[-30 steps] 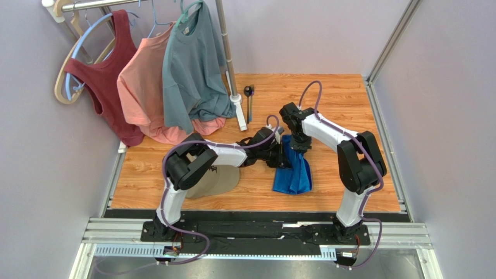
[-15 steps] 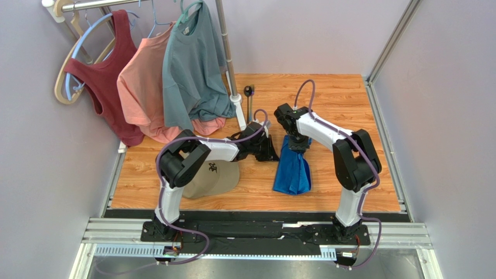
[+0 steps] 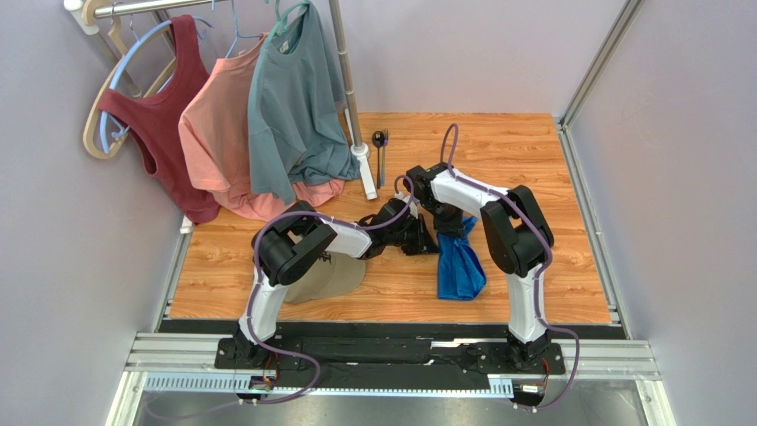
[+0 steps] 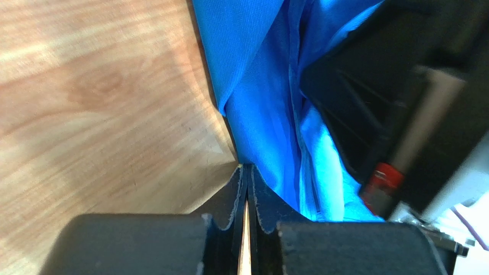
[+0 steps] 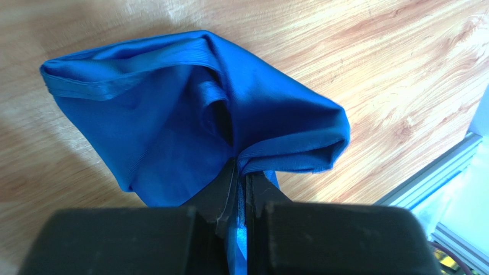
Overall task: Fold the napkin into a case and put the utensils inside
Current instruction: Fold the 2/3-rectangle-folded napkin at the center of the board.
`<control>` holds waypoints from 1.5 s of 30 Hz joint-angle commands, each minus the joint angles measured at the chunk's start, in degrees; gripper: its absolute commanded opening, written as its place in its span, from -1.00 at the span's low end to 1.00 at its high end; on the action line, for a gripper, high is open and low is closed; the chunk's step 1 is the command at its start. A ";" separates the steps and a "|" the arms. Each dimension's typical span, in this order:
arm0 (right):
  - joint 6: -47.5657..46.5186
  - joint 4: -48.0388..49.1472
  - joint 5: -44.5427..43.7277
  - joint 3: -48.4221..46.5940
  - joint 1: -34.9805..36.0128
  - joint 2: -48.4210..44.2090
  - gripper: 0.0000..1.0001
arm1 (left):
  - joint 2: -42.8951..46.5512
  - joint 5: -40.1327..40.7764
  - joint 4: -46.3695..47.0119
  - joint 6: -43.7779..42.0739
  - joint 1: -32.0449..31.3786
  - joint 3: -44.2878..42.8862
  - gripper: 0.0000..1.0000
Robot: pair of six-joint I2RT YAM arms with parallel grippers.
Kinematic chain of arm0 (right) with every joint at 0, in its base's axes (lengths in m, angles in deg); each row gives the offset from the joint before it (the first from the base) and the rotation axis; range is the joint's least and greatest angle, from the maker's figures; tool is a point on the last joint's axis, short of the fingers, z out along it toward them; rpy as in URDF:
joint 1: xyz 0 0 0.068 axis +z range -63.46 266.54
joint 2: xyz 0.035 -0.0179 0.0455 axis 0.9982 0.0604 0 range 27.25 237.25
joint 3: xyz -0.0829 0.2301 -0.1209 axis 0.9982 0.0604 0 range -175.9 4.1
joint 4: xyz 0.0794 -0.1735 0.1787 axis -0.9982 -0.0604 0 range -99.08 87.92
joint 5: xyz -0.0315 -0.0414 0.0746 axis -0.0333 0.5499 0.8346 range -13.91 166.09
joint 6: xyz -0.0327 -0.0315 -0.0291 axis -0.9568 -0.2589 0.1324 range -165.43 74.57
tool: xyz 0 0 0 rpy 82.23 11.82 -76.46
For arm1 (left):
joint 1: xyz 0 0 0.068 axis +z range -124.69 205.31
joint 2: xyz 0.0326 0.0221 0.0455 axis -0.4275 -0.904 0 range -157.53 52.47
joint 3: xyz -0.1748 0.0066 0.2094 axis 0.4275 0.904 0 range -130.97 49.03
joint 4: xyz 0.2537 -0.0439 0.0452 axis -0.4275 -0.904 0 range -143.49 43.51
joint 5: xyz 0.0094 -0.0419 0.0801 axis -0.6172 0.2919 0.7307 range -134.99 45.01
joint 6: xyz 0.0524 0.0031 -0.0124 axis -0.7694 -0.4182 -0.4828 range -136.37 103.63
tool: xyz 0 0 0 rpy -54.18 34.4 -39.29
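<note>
Napkin (image 3: 460,266): location and surroundings, reading from the left?

— Far left, a clothes rack (image 3: 354,111) carries a maroon top (image 3: 164,115), a pink shirt (image 3: 213,142) and a grey-teal T-shirt (image 3: 293,98), all hanging over the far left corner of the worktop (image 3: 524,151). A tan cap (image 3: 333,280) lies near the front edge, partly under the left arm. The utensils (image 3: 381,155) lie side by side just beside the rack's foot, well apart from the napkin. The napkin is bunched right of centre, its far end gathered at the claws.

Claws?

— Left claw (image 4: 247,172): clenched, pads together, tip touching the napkin's edge. Cannot tell whether any cloth is caught. Right claw (image 5: 241,175): clenched on a fold of the napkin, with blue cloth showing between its pads. Both claws sit close together at the napkin's far end. The left arm lies across the space between cap and napkin.
</note>
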 commanded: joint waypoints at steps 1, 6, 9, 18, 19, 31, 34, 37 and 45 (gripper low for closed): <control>1.13 -0.40 -1.66 -1.21 1.02 0.57 -0.89 | 1.65 1.07 3.13 -2.30 -0.31 3.43 -0.84; 0.42 2.24 3.08 -1.39 1.10 0.39 -0.78 | 2.89 -0.68 9.70 -3.44 -0.31 6.68 -0.66; -0.28 3.03 6.24 -1.57 1.19 0.65 -0.60 | 6.22 -0.16 14.18 -7.30 -0.40 10.98 -0.52; -1.87 7.51 14.85 2.12 1.19 -4.26 -0.10 | 15.98 3.53 12.10 -18.12 -2.06 17.67 0.33; -1.95 7.87 15.92 2.39 1.10 -4.96 -0.06 | 16.94 4.14 11.75 -18.73 -2.51 17.50 0.33; -2.66 8.22 23.04 1.08 0.23 -8.23 0.06 | 15.37 5.03 12.62 -14.88 -2.69 17.32 0.37; -0.55 7.00 24.19 0.37 0.49 -5.68 -0.29 | 17.73 8.86 11.75 -14.70 -3.48 17.93 0.43; 1.03 5.94 25.60 -0.86 0.93 -3.75 -0.26 | 19.84 14.57 6.23 -15.66 -3.66 18.03 0.40; 4.54 4.62 19.97 -1.12 2.24 -2.60 -0.84 | 23.28 14.54 6.28 -13.20 -3.65 21.54 -0.06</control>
